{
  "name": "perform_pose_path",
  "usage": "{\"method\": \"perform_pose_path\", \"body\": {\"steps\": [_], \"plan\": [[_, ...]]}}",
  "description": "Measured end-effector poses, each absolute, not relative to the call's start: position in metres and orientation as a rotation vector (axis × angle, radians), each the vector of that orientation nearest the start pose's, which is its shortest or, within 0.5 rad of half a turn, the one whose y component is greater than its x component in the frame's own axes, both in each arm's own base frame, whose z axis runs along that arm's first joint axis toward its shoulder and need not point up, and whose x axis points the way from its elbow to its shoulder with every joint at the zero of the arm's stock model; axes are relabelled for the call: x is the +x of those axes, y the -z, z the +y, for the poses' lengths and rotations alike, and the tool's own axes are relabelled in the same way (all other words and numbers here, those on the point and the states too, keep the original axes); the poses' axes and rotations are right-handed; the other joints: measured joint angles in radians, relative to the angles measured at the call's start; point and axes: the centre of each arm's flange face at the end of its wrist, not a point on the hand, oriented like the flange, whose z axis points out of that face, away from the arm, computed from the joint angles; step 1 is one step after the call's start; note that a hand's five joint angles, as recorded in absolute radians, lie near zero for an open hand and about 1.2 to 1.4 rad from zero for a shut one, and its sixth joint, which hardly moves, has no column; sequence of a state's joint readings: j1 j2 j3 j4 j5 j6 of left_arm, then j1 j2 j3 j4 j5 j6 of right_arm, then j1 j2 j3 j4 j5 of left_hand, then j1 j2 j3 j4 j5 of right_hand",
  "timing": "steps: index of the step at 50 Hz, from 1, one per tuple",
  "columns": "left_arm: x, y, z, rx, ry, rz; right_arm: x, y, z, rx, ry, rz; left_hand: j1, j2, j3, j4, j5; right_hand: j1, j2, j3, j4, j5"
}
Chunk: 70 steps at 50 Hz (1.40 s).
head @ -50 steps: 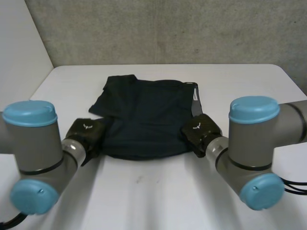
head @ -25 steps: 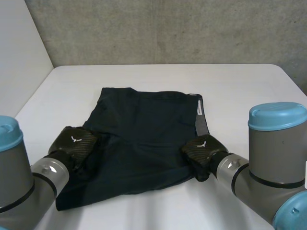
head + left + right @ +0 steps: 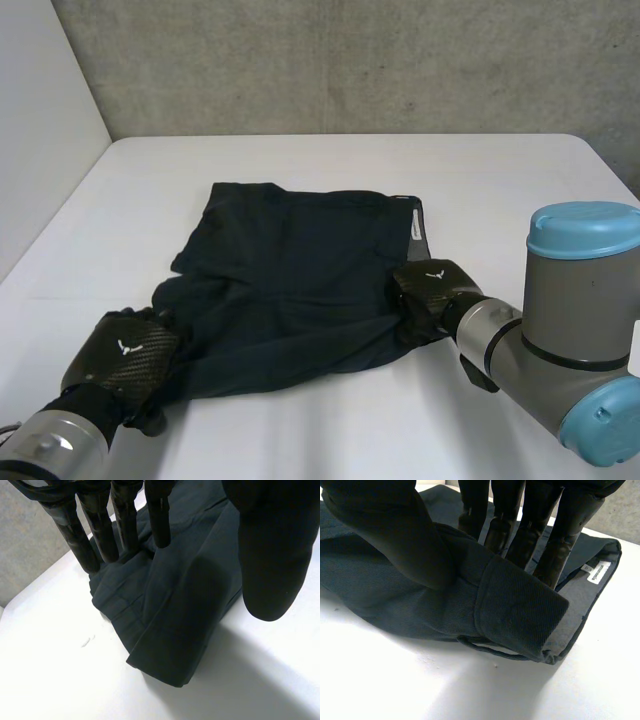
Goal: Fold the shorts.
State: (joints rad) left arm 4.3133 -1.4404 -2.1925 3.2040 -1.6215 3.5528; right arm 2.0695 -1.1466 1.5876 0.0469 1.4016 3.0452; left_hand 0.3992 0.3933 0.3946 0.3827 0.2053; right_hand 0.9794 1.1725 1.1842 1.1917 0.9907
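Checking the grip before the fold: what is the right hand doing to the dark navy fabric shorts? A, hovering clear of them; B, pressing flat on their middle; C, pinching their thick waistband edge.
C: the right hand clamps the dark navy fabric shorts at the thick band, thumb against fingers, near the white label.

One shorts (image 3: 290, 280), one table (image 3: 500, 190), two hands: left hand (image 3: 125, 355), right hand (image 3: 430, 290).

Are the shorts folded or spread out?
Mostly spread, not folded: the shorts lie open and wrinkled on the table, near corners pinched by the left hand and right hand.
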Motion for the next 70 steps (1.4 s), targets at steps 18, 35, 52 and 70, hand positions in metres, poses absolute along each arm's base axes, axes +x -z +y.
{"method": "perform_pose_path", "body": {"steps": [18, 35, 52, 70], "plan": [[-0.201, -0.141, -0.169, 0.959, 1.568, 2.456, 0.287, -0.163, -0.223, -0.825, 1.382, 2.288, 0.032, 0.038, 0.036, 0.045, 0.051, 0.000, 0.000, 0.000, 0.000, 0.000], [-0.201, -0.170, -0.161, 0.982, 1.610, 2.419, 0.275, -0.170, -0.205, -1.182, 1.393, 2.309, 0.755, 0.800, 0.791, 0.813, 0.765, 0.000, 0.000, 0.000, 0.000, 0.000], [-0.187, -0.200, -0.094, 1.345, 1.195, 2.511, 0.221, -0.209, -0.107, -1.872, 0.961, 2.269, 0.755, 0.800, 0.792, 0.814, 0.765, 0.000, 0.000, 0.000, 0.000, 0.000], [-0.259, -0.204, -0.269, 1.196, 1.746, 2.239, 0.283, -0.205, -0.239, -1.534, 1.571, 2.323, 0.755, 0.805, 0.796, 0.817, 0.765, 0.000, 0.000, 0.000, 0.000, 0.004]]}}
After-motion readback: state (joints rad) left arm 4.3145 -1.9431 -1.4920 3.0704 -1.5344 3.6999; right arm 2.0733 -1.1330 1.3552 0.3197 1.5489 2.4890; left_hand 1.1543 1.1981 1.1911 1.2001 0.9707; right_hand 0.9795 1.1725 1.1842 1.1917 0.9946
